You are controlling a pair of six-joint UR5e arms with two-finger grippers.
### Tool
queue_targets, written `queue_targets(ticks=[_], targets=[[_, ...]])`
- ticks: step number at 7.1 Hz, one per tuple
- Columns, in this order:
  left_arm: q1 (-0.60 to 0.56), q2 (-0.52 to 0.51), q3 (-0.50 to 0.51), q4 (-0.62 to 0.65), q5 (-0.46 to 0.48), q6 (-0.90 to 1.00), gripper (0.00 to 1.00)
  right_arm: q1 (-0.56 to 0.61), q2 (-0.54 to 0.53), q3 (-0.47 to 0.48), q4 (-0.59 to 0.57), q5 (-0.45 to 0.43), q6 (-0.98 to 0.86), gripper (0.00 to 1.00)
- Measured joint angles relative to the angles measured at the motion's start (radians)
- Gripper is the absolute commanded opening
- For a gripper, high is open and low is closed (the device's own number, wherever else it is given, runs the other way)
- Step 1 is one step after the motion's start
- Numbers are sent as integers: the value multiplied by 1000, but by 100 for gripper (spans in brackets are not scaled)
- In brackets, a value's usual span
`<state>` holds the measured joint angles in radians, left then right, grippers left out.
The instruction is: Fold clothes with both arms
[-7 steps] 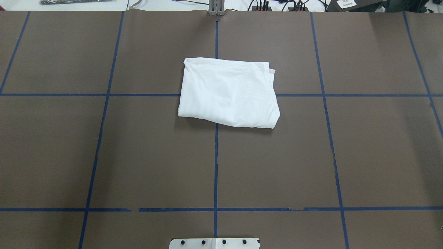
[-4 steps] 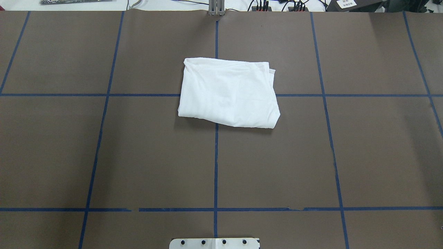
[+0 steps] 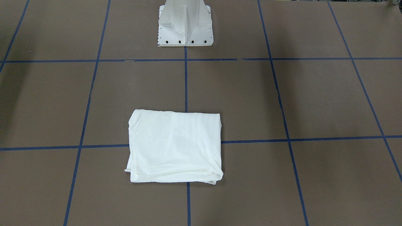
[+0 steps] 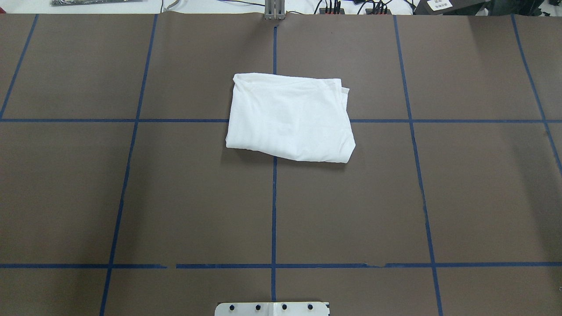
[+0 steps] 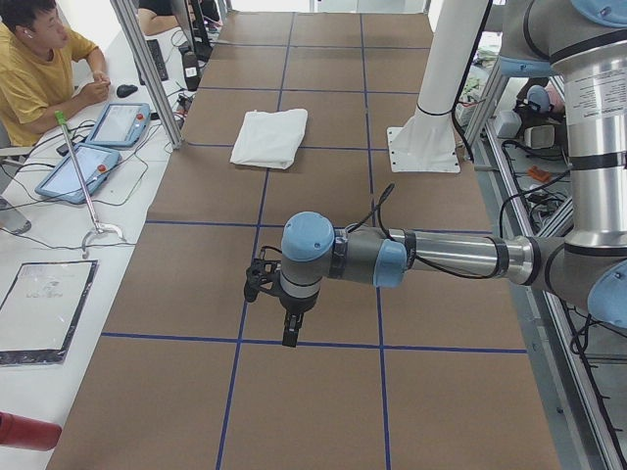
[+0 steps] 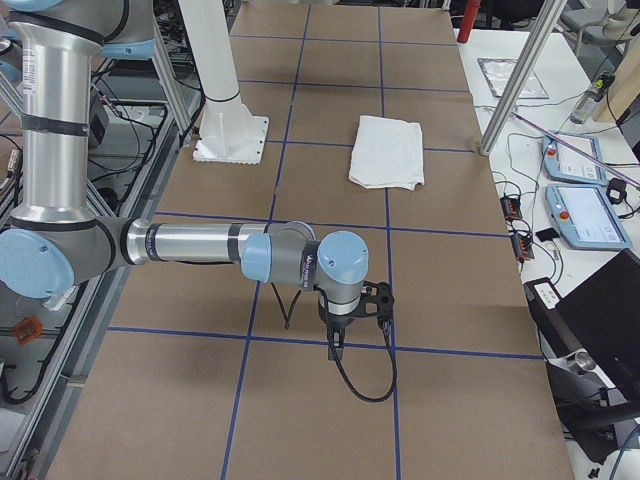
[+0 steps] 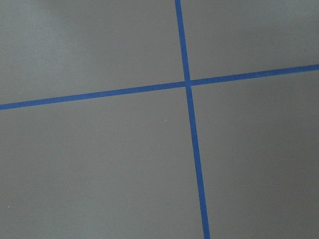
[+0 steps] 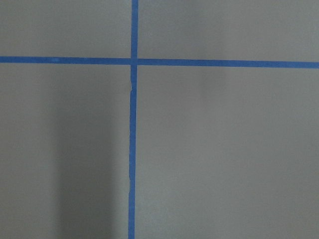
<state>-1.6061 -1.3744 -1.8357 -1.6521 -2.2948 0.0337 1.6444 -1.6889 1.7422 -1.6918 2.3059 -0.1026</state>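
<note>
Shirt, folded, looks soft, light, limp; I would pinch its corners through all layers. Left hand, right hand: open or closed, I cannot tell.

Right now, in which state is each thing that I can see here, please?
T-shirt, folded into a rough rectangle, flat on the table, held by nothing.
Left gripper, pointing down above the table, away from the T-shirt; open or shut cannot be told.
Right gripper, likewise above the table; open or shut cannot be told.

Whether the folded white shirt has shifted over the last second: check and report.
No. The white shirt lies across the same blue tape lines, edges unchanged.
</note>
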Motion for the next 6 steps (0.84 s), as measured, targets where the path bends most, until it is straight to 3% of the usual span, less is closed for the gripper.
queue_targets(ticks=[6], targets=[[0,1,12,1,2,-1,100,0,-37,0,0,-11,-7,100]])
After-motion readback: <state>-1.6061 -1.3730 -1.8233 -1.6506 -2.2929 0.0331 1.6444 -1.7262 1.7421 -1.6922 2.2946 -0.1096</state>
